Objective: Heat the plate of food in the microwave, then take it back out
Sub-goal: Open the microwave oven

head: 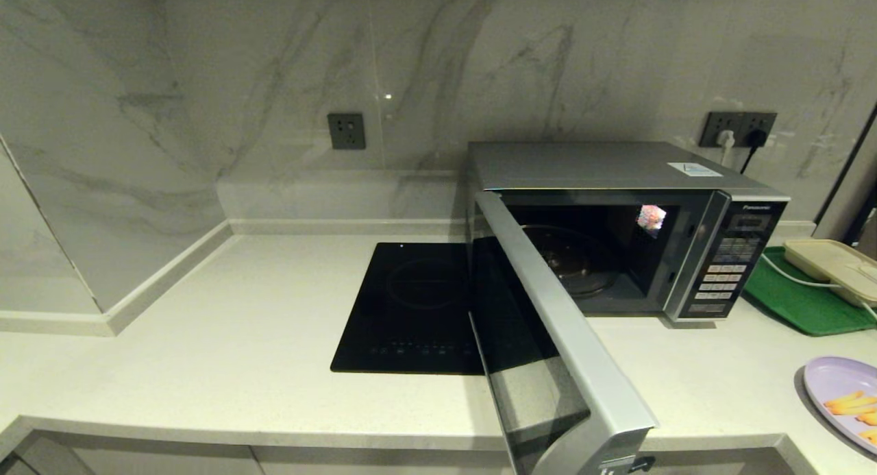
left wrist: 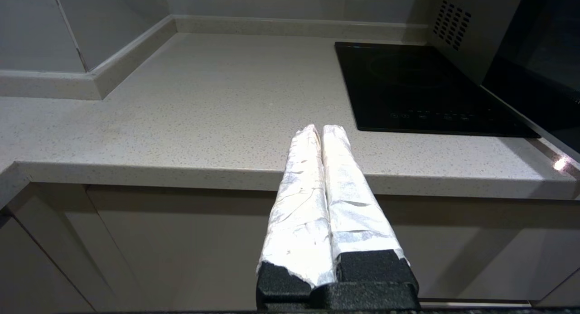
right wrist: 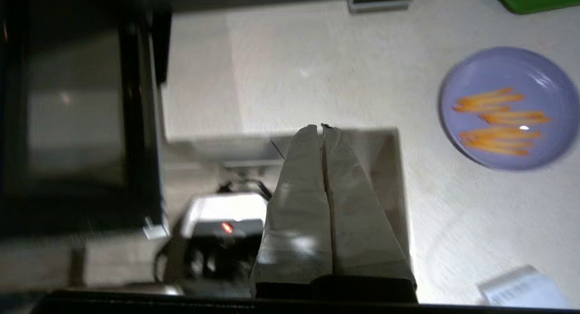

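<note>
The silver microwave [head: 616, 166] stands on the counter with its door [head: 548, 324] swung wide open towards me; the dark cavity shows a bare glass turntable [head: 572, 259]. The lavender plate of food [head: 844, 399] with orange-yellow sticks lies on the counter at the far right, cut by the picture's edge; the right wrist view shows the plate [right wrist: 509, 108] whole. My right gripper [right wrist: 323, 127] is shut and empty, above the counter's front edge between door and plate. My left gripper [left wrist: 321, 129] is shut and empty, held low before the counter's front edge, left of the hob. Neither gripper shows in the head view.
A flat black glass hob [head: 411, 310] is set into the counter left of the microwave. A green tray [head: 798, 300] holding a beige lidded container [head: 832, 266] sits right of the microwave. Marble walls close the back and left. The open door juts past the counter's front edge.
</note>
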